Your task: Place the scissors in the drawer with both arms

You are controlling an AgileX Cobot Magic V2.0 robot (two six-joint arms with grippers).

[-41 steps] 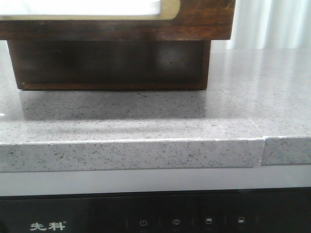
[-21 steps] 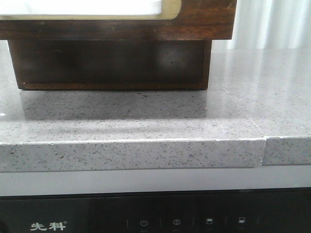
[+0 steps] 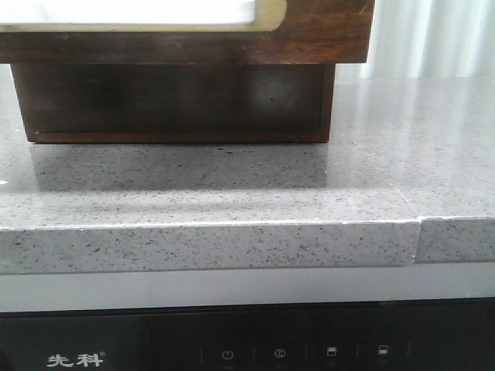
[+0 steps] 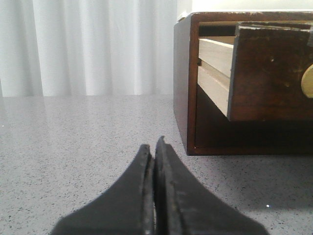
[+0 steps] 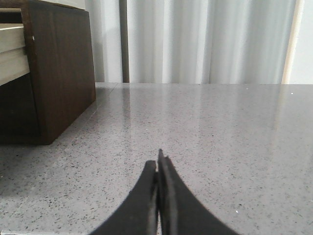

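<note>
The dark brown drawer (image 3: 186, 35) juts out of its wooden cabinet, its white brass-framed panel cut off at the top of the front view. From the left wrist it shows as pulled partly out, the drawer (image 4: 264, 73) with pale wooden sides. My left gripper (image 4: 152, 145) is shut with nothing in it, low over the grey counter, short of the cabinet's corner. The right gripper (image 5: 158, 159) is shut too and holds nothing, out on the bare counter beside the cabinet (image 5: 58, 68). The scissors are out of view.
The cabinet (image 3: 178, 104) stands on a speckled grey stone counter (image 3: 232, 193) whose front edge (image 3: 209, 247) has a seam at the right. A black appliance panel (image 3: 247, 344) sits below. White curtains (image 5: 205, 39) hang behind.
</note>
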